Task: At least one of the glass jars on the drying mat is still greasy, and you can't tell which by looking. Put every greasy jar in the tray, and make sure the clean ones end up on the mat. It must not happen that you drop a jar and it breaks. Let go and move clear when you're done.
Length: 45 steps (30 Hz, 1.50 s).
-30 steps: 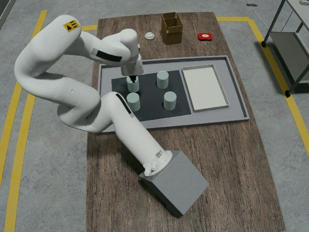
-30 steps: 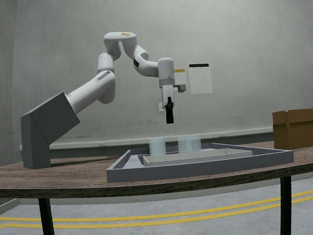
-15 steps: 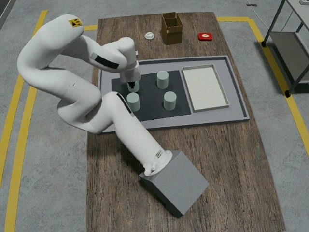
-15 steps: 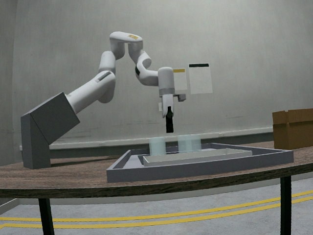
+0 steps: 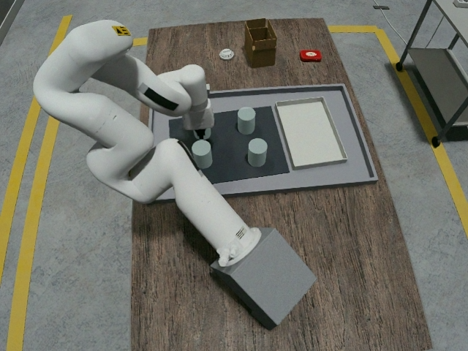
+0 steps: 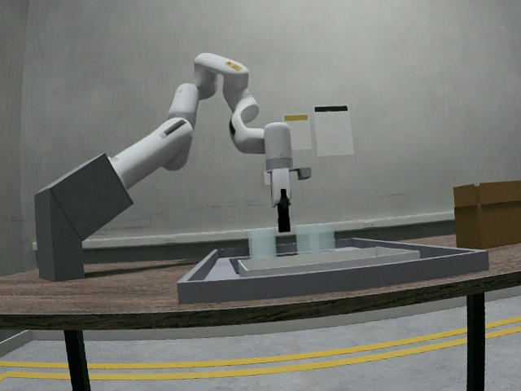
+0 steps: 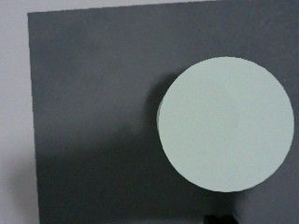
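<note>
Pale green glass jars: three plainly visible on dark drying mat, fourth jar mostly hidden under gripper. White tray beside mat holds nothing. My gripper clenched, empty, low over far-left jar. I judge sorting not started: no jar moved, greasy ones unidentified, testing under way.

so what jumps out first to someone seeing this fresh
The big white arm bent over the dark drying mat, its shut black fingers low at a pale glass jar. Three more jars stand on the mat, beside the pale tray, which holds nothing.
</note>
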Motion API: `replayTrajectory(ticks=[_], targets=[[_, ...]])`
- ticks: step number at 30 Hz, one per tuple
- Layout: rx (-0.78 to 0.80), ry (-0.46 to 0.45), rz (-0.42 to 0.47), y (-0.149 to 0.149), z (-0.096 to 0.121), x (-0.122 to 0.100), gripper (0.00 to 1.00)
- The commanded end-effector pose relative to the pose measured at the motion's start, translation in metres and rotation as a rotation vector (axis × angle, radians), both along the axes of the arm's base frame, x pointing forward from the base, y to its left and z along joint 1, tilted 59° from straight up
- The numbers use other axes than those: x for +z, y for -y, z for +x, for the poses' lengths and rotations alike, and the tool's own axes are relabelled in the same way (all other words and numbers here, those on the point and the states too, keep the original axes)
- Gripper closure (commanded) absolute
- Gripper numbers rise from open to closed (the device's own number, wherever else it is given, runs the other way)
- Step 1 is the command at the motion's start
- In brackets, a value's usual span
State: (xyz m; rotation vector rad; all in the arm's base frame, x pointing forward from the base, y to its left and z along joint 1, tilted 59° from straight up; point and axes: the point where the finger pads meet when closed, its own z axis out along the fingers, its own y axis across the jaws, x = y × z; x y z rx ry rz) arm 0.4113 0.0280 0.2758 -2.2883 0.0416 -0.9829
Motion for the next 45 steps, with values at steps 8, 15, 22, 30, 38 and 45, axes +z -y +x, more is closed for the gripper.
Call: replayTrajectory(ticks=[8, 15, 22, 30, 38, 45], targets=[[-0.002, 0.003, 0.001, 0.001, 0.003, 0.003, 1.0], [-0.002, 0.003, 0.001, 0.002, 0.005, 0.004, 1.0], [-0.002, 0.003, 0.001, 0.003, 0.007, 0.006, 1.0], [-0.002, 0.003, 0.001, 0.003, 0.008, 0.007, 1.0], [-0.002, 0.003, 0.001, 0.004, 0.011, 0.009, 1.0], [-0.002, 0.003, 0.001, 0.005, 0.013, 0.011, 1.0]])
